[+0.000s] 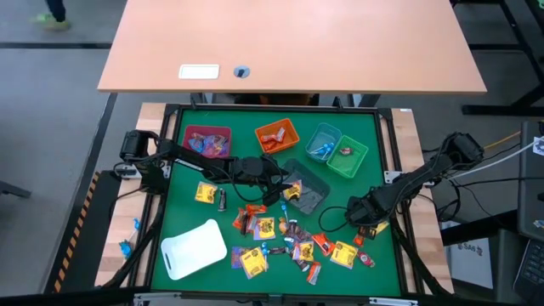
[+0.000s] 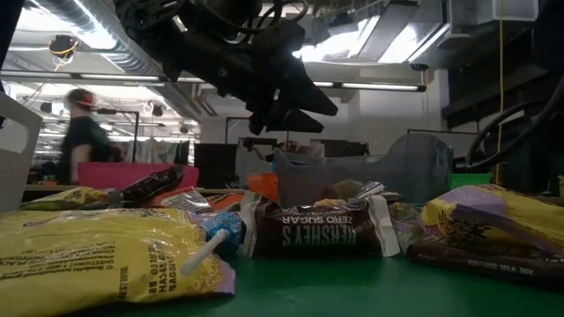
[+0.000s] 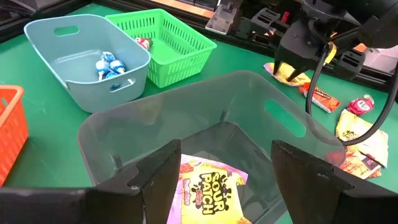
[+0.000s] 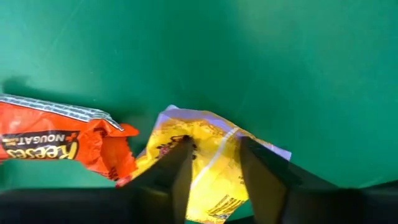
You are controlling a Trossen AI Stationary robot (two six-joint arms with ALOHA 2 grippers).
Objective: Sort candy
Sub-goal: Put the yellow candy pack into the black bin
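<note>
Loose candy point(image 1: 289, 242) lies scattered over the near half of the green mat. My right gripper point(image 1: 367, 219) points down at the mat's right side, over a yellow candy packet point(image 4: 211, 165) that lies beside an orange-red packet point(image 4: 56, 146). My left gripper point(image 3: 227, 180) stands open above the grey bin point(image 1: 308, 191) at the mat's middle and holds nothing. A yellow Sour Patch packet point(image 3: 208, 190) lies on the bin's floor below it. My right gripper has its two fingers point(image 4: 180, 165) on the yellow packet's middle point(image 4: 214, 155), one on each side of a raised strip of wrapper. The fingers come from above, pointing down. The packet lies flat on the green mat.
Pink point(image 1: 208, 140), orange point(image 1: 277, 134), blue point(image 1: 323, 142) and green point(image 1: 348, 157) bins stand in a row along the far side. A white tray point(image 1: 194, 248) lies near left. A person moves in the room beyond the table point(image 2: 84, 132).
</note>
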